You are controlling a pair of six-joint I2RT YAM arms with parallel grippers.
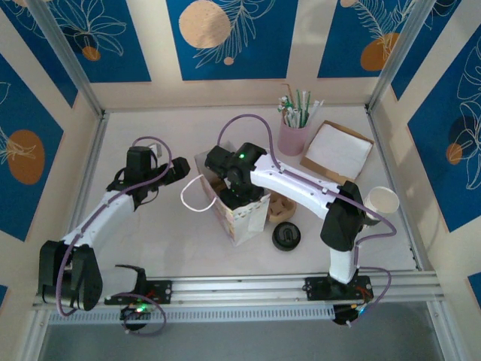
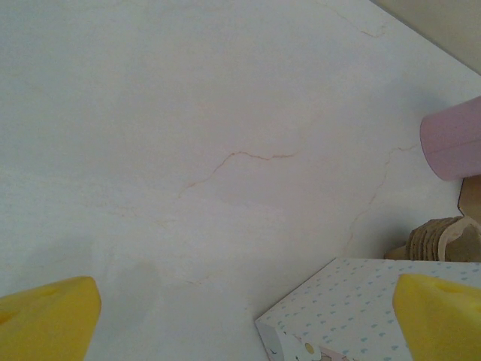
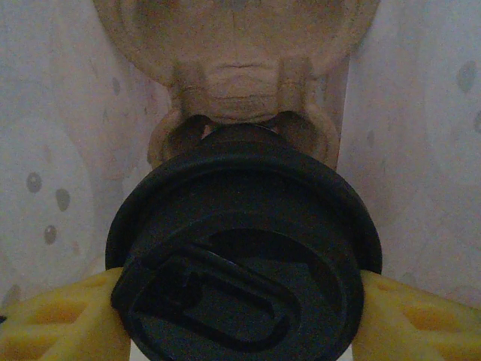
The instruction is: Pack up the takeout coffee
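Gripping the takeout coffee (image 3: 244,256) at its black lid, the right gripper (image 3: 240,320) reaches into one white paper bag (image 1: 237,218). One pulp carrier (image 3: 240,68) lies just beyond the cup inside the bag. The bag's print is small blue drops, and the marks at its edge are too small to read. Left of the bag, the left gripper (image 2: 248,312) hangs with fingers wide apart, holding nothing. Right of the bag are stacked carriers (image 1: 279,207), one loose black lid (image 1: 286,236), one pink cup (image 1: 294,138) of straws and one open white cup (image 1: 382,200).

White table (image 1: 173,237), patterned bag (image 1: 234,219), pink straw cup (image 1: 293,140), black lid (image 1: 286,236)
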